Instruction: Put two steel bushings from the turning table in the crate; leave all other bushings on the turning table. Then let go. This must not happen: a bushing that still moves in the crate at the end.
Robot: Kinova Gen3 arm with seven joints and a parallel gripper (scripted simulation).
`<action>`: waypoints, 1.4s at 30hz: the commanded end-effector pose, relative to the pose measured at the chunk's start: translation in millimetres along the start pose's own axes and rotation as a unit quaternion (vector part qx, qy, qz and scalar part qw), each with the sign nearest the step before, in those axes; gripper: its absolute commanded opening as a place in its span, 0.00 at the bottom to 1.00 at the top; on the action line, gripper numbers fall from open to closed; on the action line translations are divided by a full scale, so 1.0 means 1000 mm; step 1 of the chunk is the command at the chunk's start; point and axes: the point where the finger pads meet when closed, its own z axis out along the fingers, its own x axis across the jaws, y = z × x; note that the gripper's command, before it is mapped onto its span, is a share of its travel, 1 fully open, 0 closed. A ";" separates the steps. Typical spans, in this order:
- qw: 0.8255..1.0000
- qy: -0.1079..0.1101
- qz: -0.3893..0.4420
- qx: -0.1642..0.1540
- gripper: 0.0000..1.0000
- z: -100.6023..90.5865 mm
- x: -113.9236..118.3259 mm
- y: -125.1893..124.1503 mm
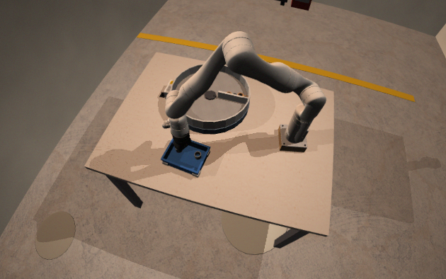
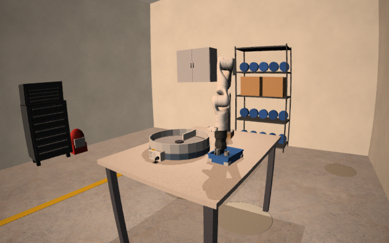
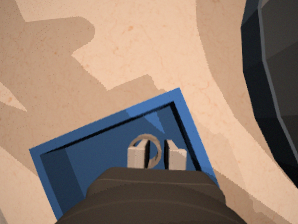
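The blue crate (image 1: 180,167) (image 2: 217,159) (image 3: 105,123) stands on the table beside the turning table (image 1: 216,125) (image 2: 176,149). One grey steel bushing (image 1: 200,155) (image 2: 226,153) stands in the crate. A second ring-shaped bushing (image 3: 159,146) is in the crate at my fingertips, partly hidden by the left finger. My gripper (image 1: 179,151) (image 2: 220,152) (image 3: 157,149) is low inside the crate and part open. In the wrist view the ring's near wall shows between the fingers, with gaps at both sides. On the turning table small orange-toned bushings (image 1: 241,94) show behind the divider, partly hidden.
The turning table has a high rim and a pale divider (image 1: 231,97) (image 2: 189,134). A small white device (image 1: 168,87) (image 2: 157,155) stands at its outer side. The arm's base (image 1: 292,144) is at the far end of the table from the crate.
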 end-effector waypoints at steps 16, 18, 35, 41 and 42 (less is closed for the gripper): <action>1.000 -0.001 0.000 0.001 0.42 -0.007 -0.001 0.000; 1.000 -0.001 0.000 0.001 0.42 -0.007 -0.001 0.000; 1.000 -0.001 0.000 0.001 0.42 -0.013 -0.001 0.000; 1.000 -0.001 0.000 0.001 0.42 -0.017 -0.001 0.000; 1.000 -0.001 0.000 0.001 0.42 -0.018 -0.001 0.000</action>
